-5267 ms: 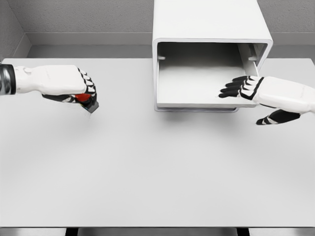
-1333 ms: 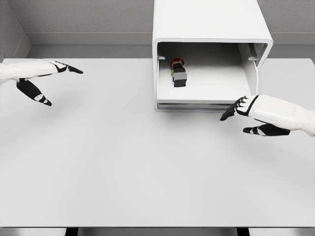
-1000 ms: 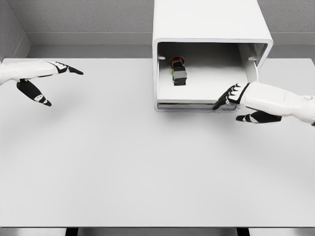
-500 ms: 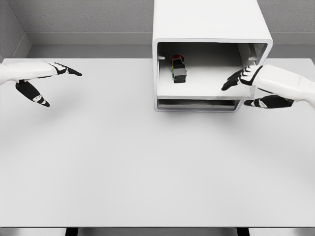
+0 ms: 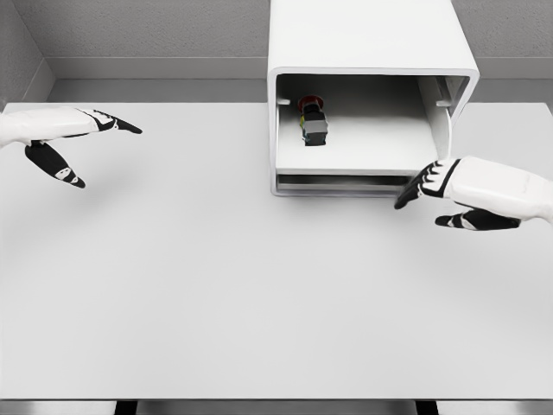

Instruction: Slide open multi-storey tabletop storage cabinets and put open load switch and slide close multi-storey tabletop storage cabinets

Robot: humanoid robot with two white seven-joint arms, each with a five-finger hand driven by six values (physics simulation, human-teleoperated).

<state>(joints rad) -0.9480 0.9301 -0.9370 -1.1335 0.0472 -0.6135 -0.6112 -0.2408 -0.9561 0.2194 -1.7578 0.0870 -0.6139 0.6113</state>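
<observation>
A white storage cabinet (image 5: 371, 39) stands at the back of the table, its front open. Its drawer tray (image 5: 380, 154) sits partly pushed inside. On the tray's left part lies the load switch (image 5: 313, 121), dark with a red cap. My right hand (image 5: 432, 192) hovers open just in front of the cabinet's lower right corner, fingers pointing left, touching nothing. My left hand (image 5: 73, 143) hangs open at the far left over the table, holding nothing.
The white table (image 5: 259, 294) stretches wide in front of the cabinet. A grey wall (image 5: 155, 30) runs behind it. The table's front edge lies near the picture's bottom.
The switch went from my left hand onto the tray. My right hand pushed the tray partway in, then drew back down and to the right. The left hand stays open at the left.
</observation>
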